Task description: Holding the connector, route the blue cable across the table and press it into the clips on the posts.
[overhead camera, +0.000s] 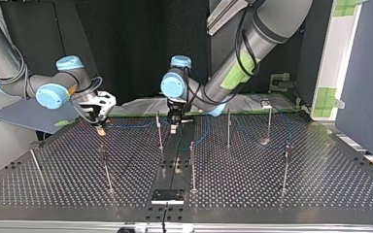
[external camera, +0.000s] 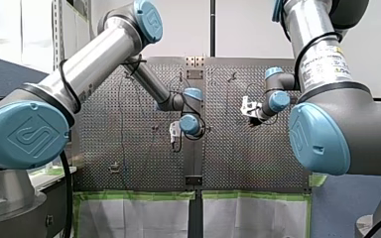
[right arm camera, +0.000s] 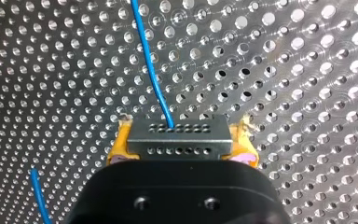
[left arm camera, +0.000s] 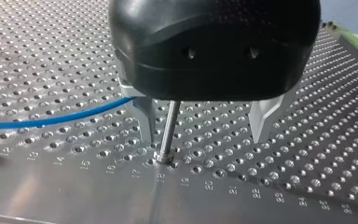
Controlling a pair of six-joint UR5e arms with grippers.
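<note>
In the right wrist view my right gripper [right arm camera: 182, 140] is shut on the grey connector [right arm camera: 177, 130], clamped between its yellow pads [right arm camera: 120, 142]. The blue cable [right arm camera: 151, 70] runs out of the connector across the perforated table. In the left wrist view my left gripper [left arm camera: 203, 140] stands open just above the table, with a thin metal post [left arm camera: 168, 133] between its metal fingers [left arm camera: 145, 119], close to one of them. The blue cable [left arm camera: 51, 120] passes beside that finger. In the top view my right gripper [overhead camera: 99, 127] is at the left and my left gripper [overhead camera: 175, 126] is near the middle.
Several thin upright posts stand on the perforated table [overhead camera: 320, 179], among them one [overhead camera: 192, 165] near the middle and one [overhead camera: 285, 167] at the top view's right. A small black plate [overhead camera: 167, 196] sits at the table's near edge in that view.
</note>
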